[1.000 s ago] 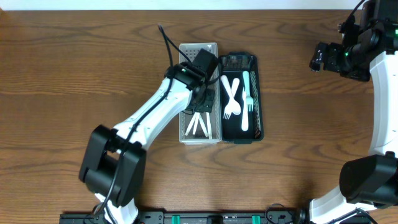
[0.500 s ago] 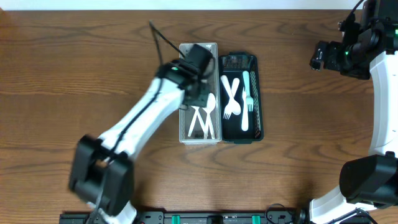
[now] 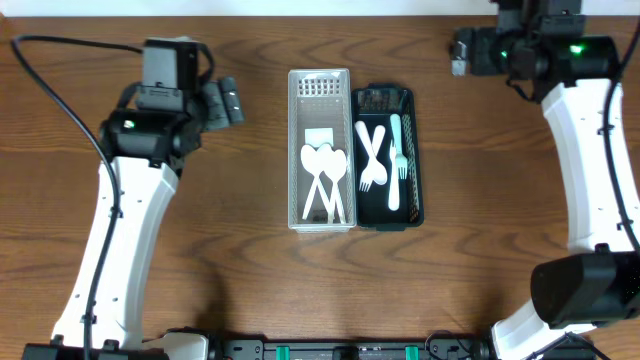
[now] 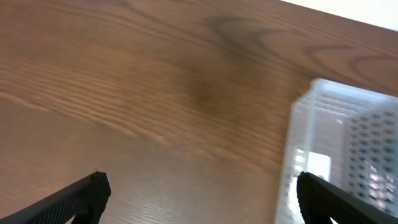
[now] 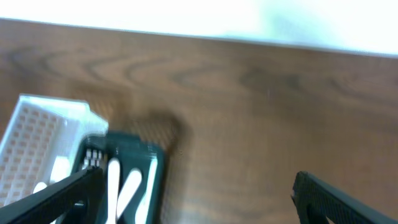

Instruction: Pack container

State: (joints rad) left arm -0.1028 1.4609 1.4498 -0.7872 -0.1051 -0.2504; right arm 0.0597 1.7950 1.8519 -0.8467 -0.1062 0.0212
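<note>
Left hand (image 3: 225, 100): fingers (image 4: 74, 198) spread wide, nothing between them; poised over the table (image 3: 120, 300)
White basket (image 3: 320, 85): off to that hand's right, apart from it; white spoons (image 3: 312, 158) lie inside it
Black tray (image 3: 374, 208): against the basket's side, away from the left hand; white cutlery (image 3: 394, 170) lies lengthwise inside it
Right hand (image 3: 462, 50): fingers spread apart, holding nothing; the tray sits to its left and nearer the robot, well apart
</note>
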